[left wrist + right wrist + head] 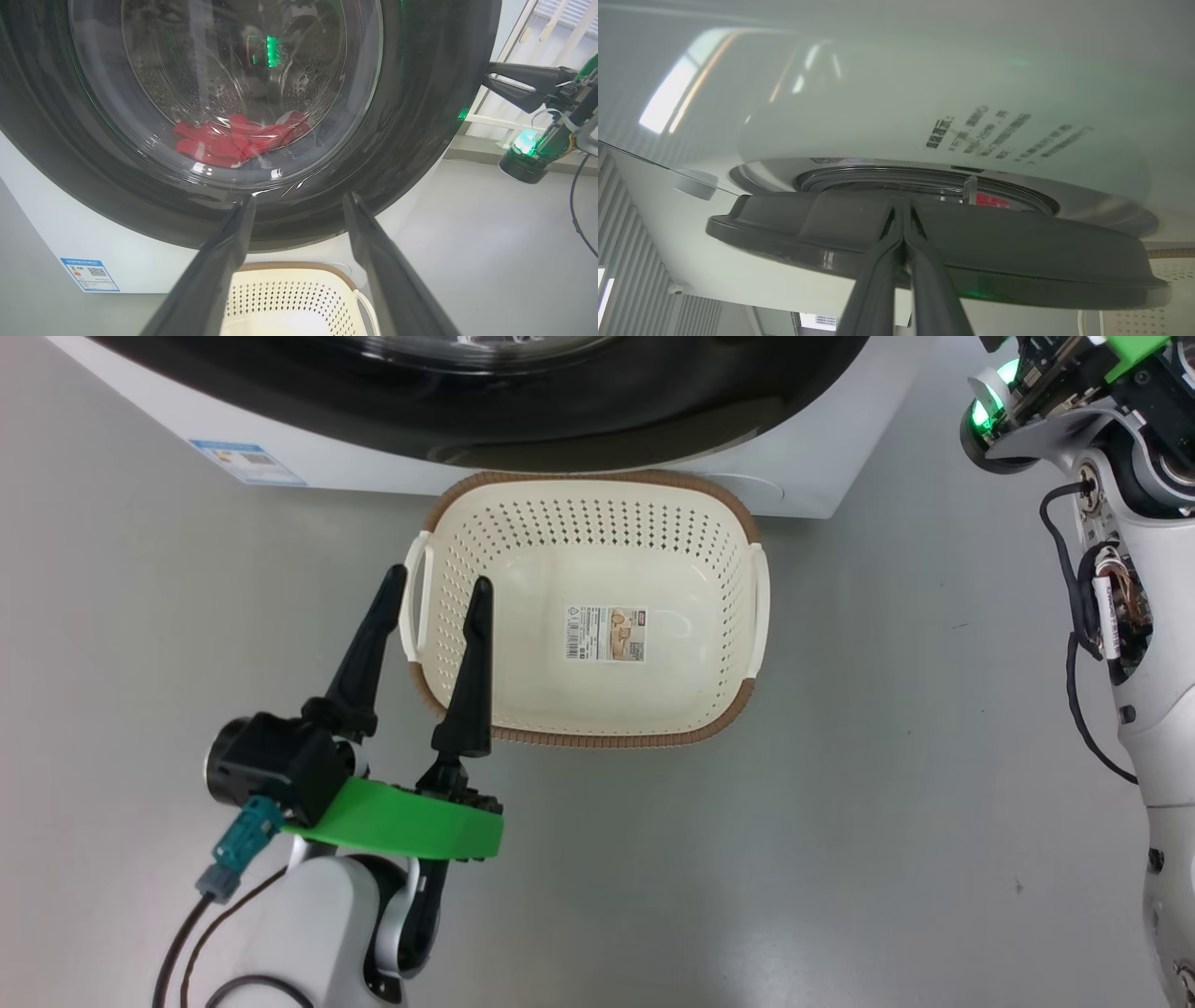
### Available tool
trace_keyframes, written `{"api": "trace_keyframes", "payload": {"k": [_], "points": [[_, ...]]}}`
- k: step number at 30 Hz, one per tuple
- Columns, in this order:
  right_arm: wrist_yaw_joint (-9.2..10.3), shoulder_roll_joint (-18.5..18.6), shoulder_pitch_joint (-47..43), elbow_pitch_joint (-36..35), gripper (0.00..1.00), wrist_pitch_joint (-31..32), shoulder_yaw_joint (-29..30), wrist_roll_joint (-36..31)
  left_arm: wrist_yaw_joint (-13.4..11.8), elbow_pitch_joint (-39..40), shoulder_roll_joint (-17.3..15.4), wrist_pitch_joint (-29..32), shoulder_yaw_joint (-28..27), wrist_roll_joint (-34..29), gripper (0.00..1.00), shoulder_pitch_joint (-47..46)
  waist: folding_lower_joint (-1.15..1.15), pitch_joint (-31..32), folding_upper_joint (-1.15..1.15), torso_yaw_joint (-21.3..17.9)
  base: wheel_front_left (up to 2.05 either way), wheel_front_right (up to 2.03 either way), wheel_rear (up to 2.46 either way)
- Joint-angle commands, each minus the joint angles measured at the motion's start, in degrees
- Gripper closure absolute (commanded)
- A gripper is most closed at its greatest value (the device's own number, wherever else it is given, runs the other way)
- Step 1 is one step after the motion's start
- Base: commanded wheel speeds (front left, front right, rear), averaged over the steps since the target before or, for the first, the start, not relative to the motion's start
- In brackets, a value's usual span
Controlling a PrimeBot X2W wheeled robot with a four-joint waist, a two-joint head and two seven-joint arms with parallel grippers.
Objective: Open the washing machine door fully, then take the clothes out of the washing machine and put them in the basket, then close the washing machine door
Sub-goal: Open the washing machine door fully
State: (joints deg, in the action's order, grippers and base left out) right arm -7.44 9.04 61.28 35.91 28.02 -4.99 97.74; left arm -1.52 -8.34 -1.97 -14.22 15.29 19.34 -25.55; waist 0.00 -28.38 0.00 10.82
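The white washing machine (280, 439) (46, 219) (878, 116) stands at the far side. Its black-rimmed washing machine door (513, 401) (420, 140) (1017, 261) shows a narrow gap to the front in the right wrist view. Red clothes (224, 142) (990, 200) lie in the drum behind the glass. My right gripper (486, 79) (903, 212) is shut, its tips against the door's edge. The cream basket (579, 739) (289, 298) (1171, 275) sits on the floor below the door. Over the basket's left rim my left gripper (439, 581) (300, 198) hangs open and holds nothing.
A blue-and-white label (247, 462) (89, 274) is stuck low on the machine's front. Grey floor (887, 803) spreads around the basket. My right arm (1148, 616) with its loose black cable rises along the right side. Window slats (560, 28) stand beyond the machine.
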Motion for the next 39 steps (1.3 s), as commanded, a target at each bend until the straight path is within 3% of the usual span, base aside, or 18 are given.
{"api": "trace_keyframes", "payload": {"k": [1,17,39], "points": [[-0.05,-0.66,1.11,-1.32,1.0,0.32,-0.87,0.13,-0.18,1.16,-0.95,-0.54,-1.28,0.31,0.0,-1.0,0.0,-0.17,0.0,0.14,0.0,0.0,0.0],[-0.05,-2.04,7.19,6.25,1.0,5.66,-4.28,-0.91,0.35,-0.08,-0.93,-0.75,-1.13,0.64,0.0,-1.68,0.0,-1.73,0.0,0.73,0.0,0.0,0.0],[-0.05,-4.46,2.4,3.14,1.0,10.33,-6.12,-0.77,0.46,-1.11,-1.0,-0.77,-2.91,0.31,0.0,-0.9,0.0,1.7,0.0,-2.58,0.0,0.0,0.0]]}}
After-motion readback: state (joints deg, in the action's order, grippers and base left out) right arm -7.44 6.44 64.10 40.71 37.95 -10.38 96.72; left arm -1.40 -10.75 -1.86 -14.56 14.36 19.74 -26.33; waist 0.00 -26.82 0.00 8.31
